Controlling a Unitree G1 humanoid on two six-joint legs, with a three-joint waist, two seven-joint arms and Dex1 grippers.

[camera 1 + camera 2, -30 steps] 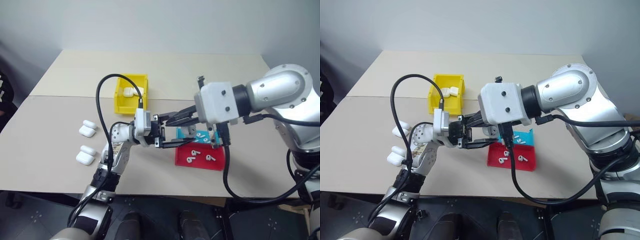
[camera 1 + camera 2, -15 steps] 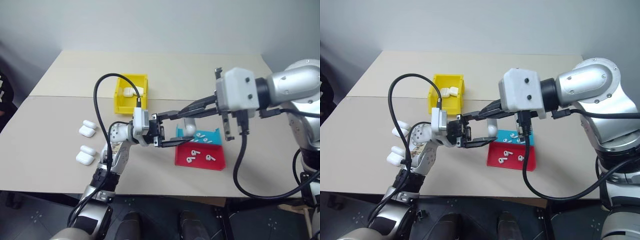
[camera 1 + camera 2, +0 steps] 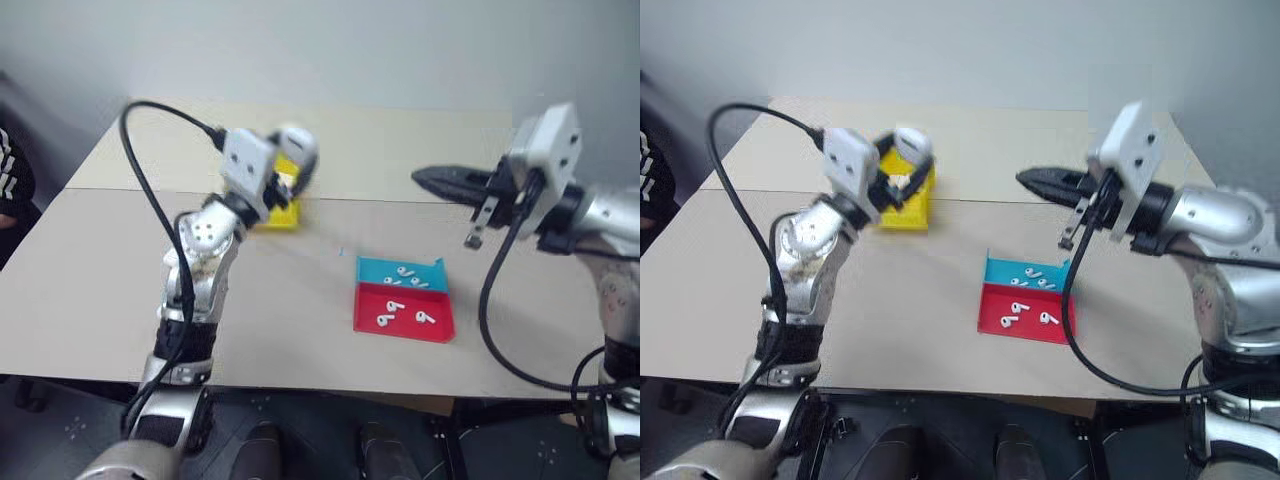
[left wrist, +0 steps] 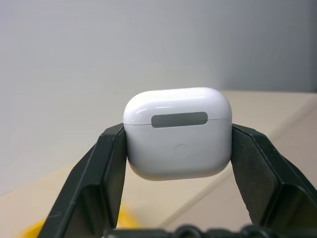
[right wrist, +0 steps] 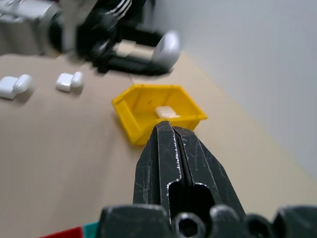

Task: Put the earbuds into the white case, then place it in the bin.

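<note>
Both arms are swinging apart from their meeting over the red tray (image 3: 404, 318) — the left gripper (image 3: 296, 170) is carrying the white case (image 4: 178, 133) up and away toward the bin (image 3: 908, 203), while the right gripper (image 3: 432, 179) is pulling back, clenched on nothing. In the left wrist view the case is sitting lid-closed and upright, pinched at its two sides between the black fingers (image 4: 111, 168). From the left gripper, the yellow bin is lying just below and slightly beyond — by my reading the lowering falls to this nearer arm. Loose earbuds (image 3: 398, 314) are lying in the trays, well off toward the right gripper's side of the worktop (image 3: 300, 300).
</note>
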